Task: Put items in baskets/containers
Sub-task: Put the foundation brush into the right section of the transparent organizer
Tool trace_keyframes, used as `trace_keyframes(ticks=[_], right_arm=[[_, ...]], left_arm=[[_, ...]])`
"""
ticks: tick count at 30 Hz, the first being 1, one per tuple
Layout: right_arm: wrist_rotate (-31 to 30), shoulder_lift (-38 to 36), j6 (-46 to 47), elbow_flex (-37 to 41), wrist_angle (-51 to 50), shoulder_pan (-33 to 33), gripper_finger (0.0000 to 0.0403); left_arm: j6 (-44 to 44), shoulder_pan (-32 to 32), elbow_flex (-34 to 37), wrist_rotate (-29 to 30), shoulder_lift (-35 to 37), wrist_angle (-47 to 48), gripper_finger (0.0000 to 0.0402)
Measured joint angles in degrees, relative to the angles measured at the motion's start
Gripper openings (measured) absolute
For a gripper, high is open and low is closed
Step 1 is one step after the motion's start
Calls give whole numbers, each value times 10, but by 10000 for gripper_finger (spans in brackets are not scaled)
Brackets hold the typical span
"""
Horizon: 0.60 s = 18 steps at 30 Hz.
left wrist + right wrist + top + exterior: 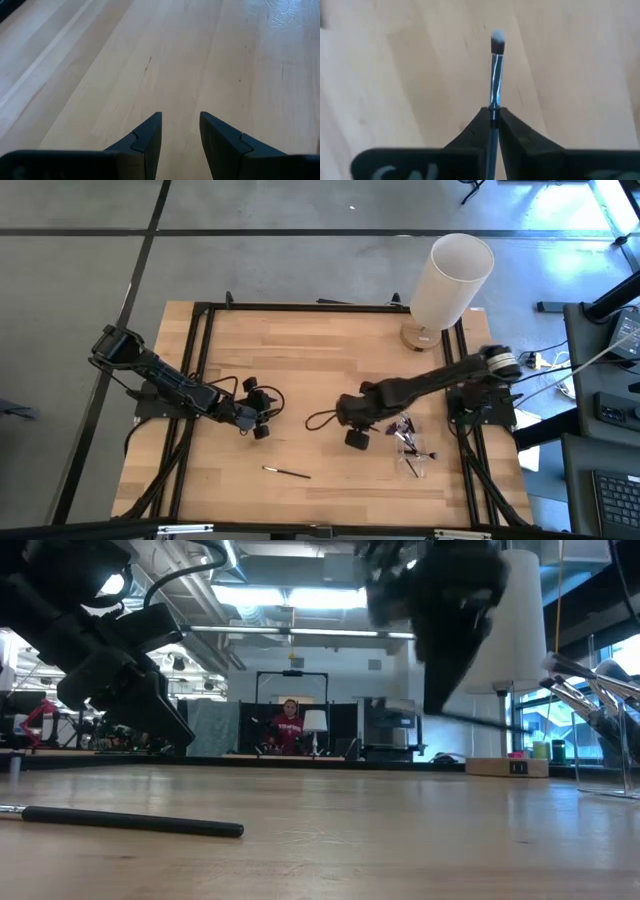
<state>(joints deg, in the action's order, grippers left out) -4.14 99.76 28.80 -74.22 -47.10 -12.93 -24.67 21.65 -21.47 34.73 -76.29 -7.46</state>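
My right gripper (494,116) is shut on a thin dark-handled makeup brush (495,70) whose pale bristle tip (497,37) points away from the fingers. In the high view this gripper (356,436) hovers over the table's middle-right, just left of the clear box (413,464) and several small brushes (404,429) lying in and around it. Another black brush (287,472) lies flat near the near edge and also shows in the low view as a brush (130,822). My left gripper (180,131) is open above bare wood at the table's middle-left (257,418). My right gripper pinches the brush by its handle (493,109) between the two fingertips. The brush lies across the fingers, so the shiny ferrule and bristle end stick out to one side of them. The brush is lifted clear of the table; its rear end sticks out on the other side of the fingers.
A tall white cylinder (450,280) on a round wooden base stands at the far right corner. A black frame (300,307) runs along the table's edges. Bare wood lies between the two arms and toward the far side. A person (290,725) sits far back in the room.
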Motion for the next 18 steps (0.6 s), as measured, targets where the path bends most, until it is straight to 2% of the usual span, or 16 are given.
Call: trace_keyframes(ticks=[11, 18], right_arm=[[-126, -150, 134, 0, -36, -147, 31], [-191, -203, 247, 0, -95, -248, 28]], left_arm=[[-11, 0, 0, 0, 0, 0, 127], [-12, 0, 0, 3, 0, -2, 127]])
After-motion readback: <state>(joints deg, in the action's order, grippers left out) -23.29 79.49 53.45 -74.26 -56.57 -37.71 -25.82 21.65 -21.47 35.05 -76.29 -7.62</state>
